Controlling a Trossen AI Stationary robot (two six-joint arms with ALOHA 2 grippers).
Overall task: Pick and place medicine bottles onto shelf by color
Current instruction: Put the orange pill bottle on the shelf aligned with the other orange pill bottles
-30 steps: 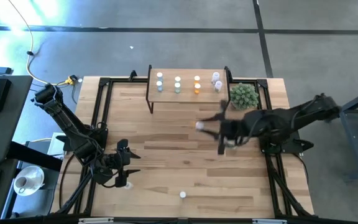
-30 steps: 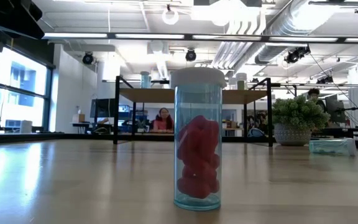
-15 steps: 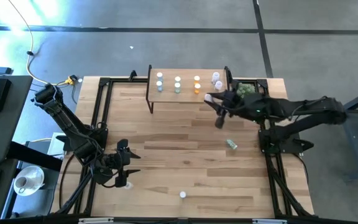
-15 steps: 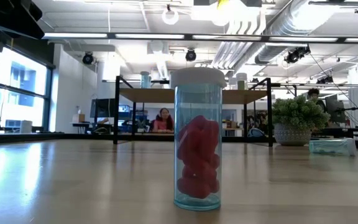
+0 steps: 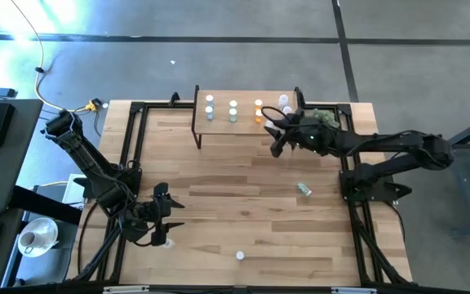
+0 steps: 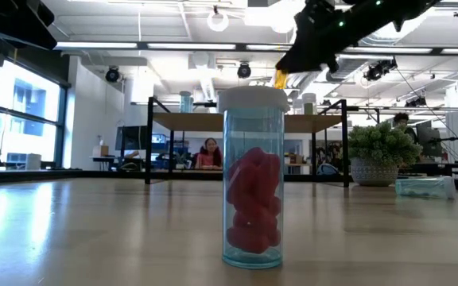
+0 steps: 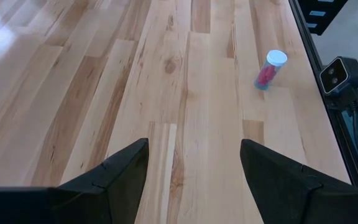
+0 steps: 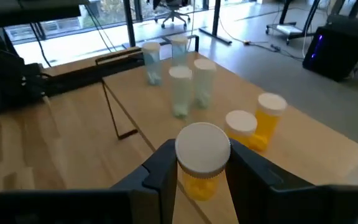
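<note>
My right gripper (image 5: 274, 132) is shut on an orange, white-capped bottle (image 8: 202, 158) in the air just near of the shelf (image 5: 244, 92); it also shows at the top of the low view (image 6: 281, 75). The shelf holds blue (image 5: 209, 106), pale green (image 5: 233, 111), orange (image 8: 267, 121) and clear (image 5: 284, 101) bottles standing on their bases. A bottle with red contents (image 6: 252, 187) stands near the front edge (image 5: 240, 256). A greenish bottle (image 5: 303, 189) lies on its side. My left gripper (image 5: 166, 220) is open and empty at the near left. My right gripper pinches the orange bottle between its two fingers (image 8: 164, 165), on the sides of its body (image 8: 197, 185) just under the white cap. The fingers slant down from the table's right. The bottle is lifted clear, roughly upright, cap up.
A spiky green plant in a pot (image 6: 380, 151) stands at the far right beside the shelf, partly under my right arm in the high view (image 5: 323, 119). Black frame rails (image 5: 129, 147) run along the table's sides. Bare wood lies between the shelf and the front bottle.
My right gripper has gone from the middle right of the table toward the far edge and the shelf, coming down, with the orange bottle in its hold; it now shows at the top of the low view. The greenish bottle lying behind it is uncovered.
</note>
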